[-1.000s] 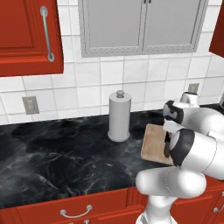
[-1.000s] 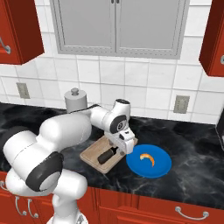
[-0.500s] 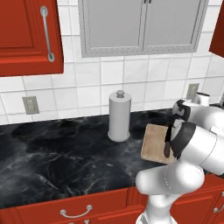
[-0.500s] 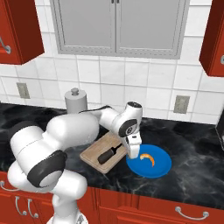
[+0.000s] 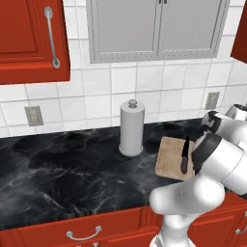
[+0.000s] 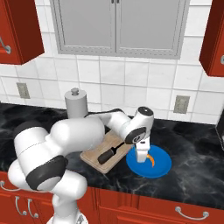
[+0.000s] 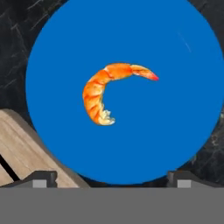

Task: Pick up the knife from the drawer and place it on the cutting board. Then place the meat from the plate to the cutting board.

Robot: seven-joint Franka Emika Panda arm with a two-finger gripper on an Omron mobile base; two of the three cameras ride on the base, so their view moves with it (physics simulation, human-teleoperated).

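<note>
Now, in the left base view, the knife is seen lying on the cutting board, just beside the paper-towel roll on the dark counter; in the right base view, the gripper is held over the blue plate, which is set just beside the board; in the hand view, the meat is shown resting on the plate, untouched, with the fingertips spread wide apart.
</note>
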